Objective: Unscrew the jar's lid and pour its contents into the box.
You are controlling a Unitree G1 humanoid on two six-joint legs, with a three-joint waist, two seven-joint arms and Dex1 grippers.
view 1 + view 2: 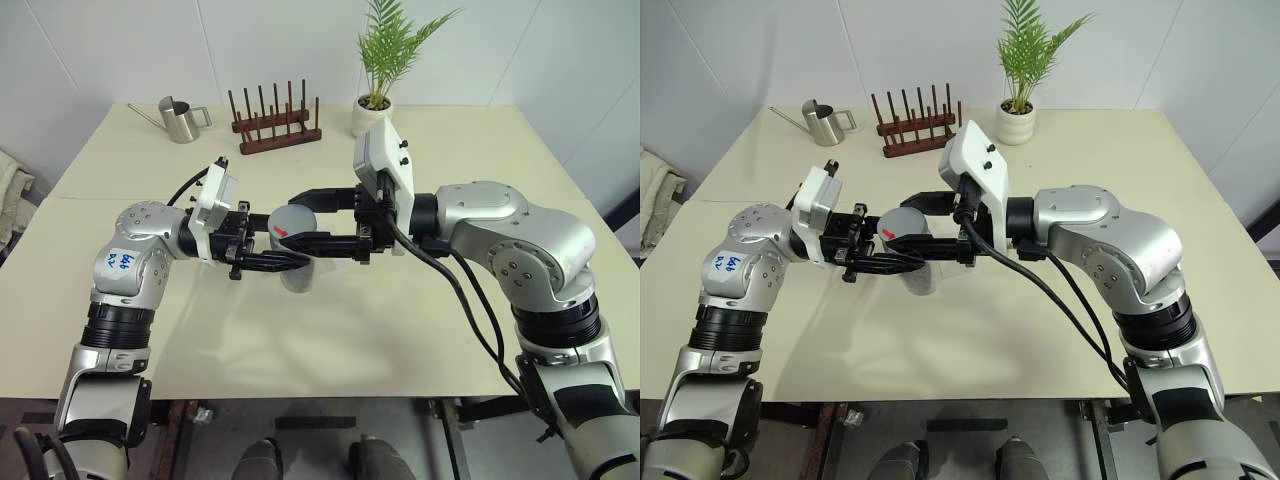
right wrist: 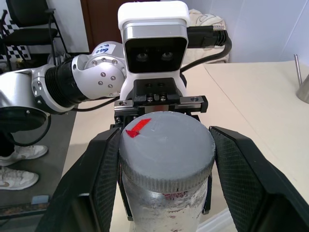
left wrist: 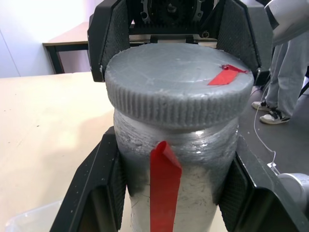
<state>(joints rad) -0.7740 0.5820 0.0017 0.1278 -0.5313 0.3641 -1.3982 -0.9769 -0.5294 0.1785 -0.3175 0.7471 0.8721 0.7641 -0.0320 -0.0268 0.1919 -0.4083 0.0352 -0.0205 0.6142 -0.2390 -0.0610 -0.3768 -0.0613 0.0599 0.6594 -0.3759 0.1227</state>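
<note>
— Grey ribbed lid [image 3: 178,87] with a red mark sits on the jar [image 1: 297,268], which I see held above the cream desk [image 1: 330,340] between my two arms. Confirm the grips?

— I confirm. My left end effector [image 1: 262,262] comes in from the left, level, and its fingers [image 3: 101,188] are clamped on the jar's body below the cap. My right end effector [image 1: 322,218] comes from the right, level too, and its fingers [image 2: 104,171] are closed on the lid's rim, one on either side.

— Jar attitude?

— Upright, lid uppermost. A red strip hangs down the jar's side in the left wrist view. The jar's wall looks cloudy and I cannot make out the contents through it.

— And the box?

— I see a corner of clear plastic, the box [image 3: 29,220], on the desk just below and beside the jar; it also shows faintly past the jar in the head views.

— Other items?

— At the far edge of the desk: a steel watering can [image 1: 180,120], a wooden peg rack [image 1: 275,125] and a potted plant [image 1: 385,70], all well apart from the jar. A person's legs and shoes [image 3: 277,87] are at the near edge of the desk.
</note>
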